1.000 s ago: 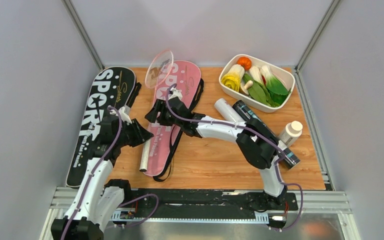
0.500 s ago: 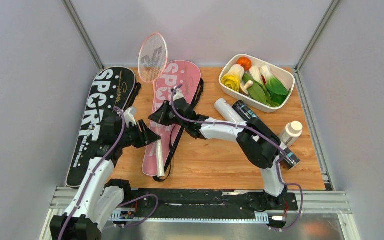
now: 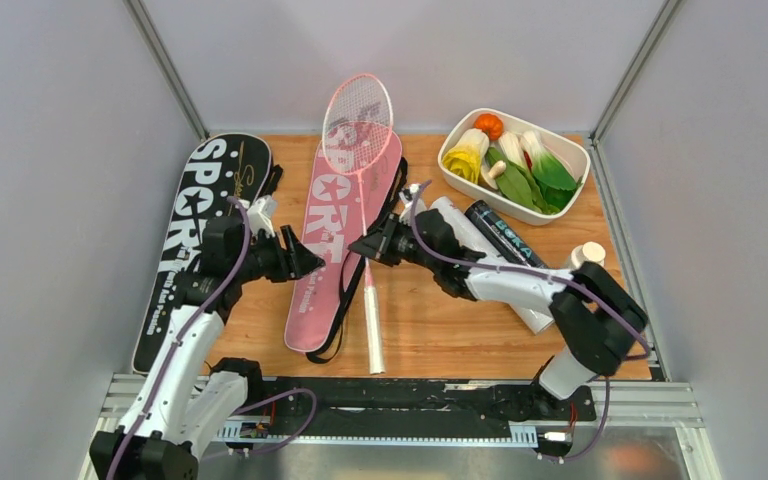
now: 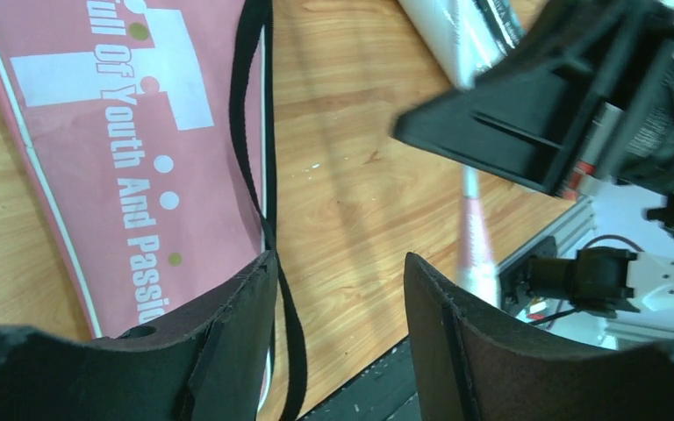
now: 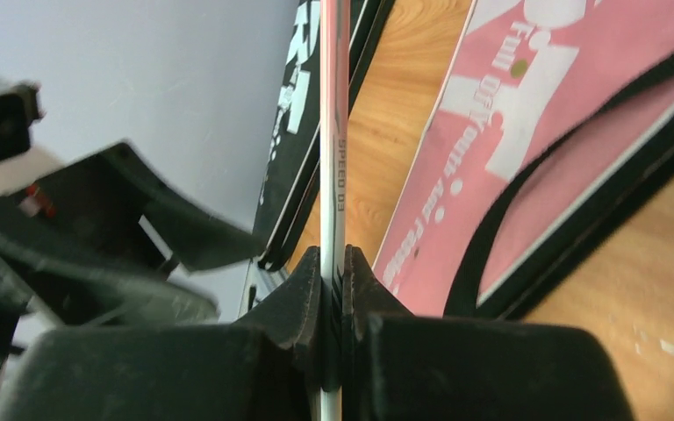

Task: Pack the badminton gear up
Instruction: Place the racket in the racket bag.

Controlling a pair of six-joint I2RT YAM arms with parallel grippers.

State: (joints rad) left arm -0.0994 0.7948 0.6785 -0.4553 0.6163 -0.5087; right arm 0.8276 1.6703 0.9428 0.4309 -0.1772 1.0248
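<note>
Setting: wooden table (image 3: 430,330) walled in by pale grey panels, both arm bases at the near edge.
Black cover (image 3: 200,225): long "SPORT" case flat along the left side; soft fabric, likely floppy if lifted by one end.
Pink cover (image 3: 335,225): lies beside the black one in the middle, black strap trailing off its edge; limp and light by the look of it, best taken at a stiff rim.
Racket (image 3: 360,190): pink thin frame, head over the far end of the pink cover, white handle resting towards the near edge; light, the strings probably delicate, the shaft slim and smooth, so a pinch there could slip or twist.
Tubes (image 3: 495,235): one white and one black, lying right of the racket, partly under the right arm; rigid and likely to roll.
Left gripper (image 4: 338,289): jaws apart, nothing between them, hovering by the pink cover's near edge.
Right gripper (image 5: 332,289): jaws clamped together on the racket shaft.
Hold advice: the handle looks the safer grip; the shaft suits steering only.
</note>
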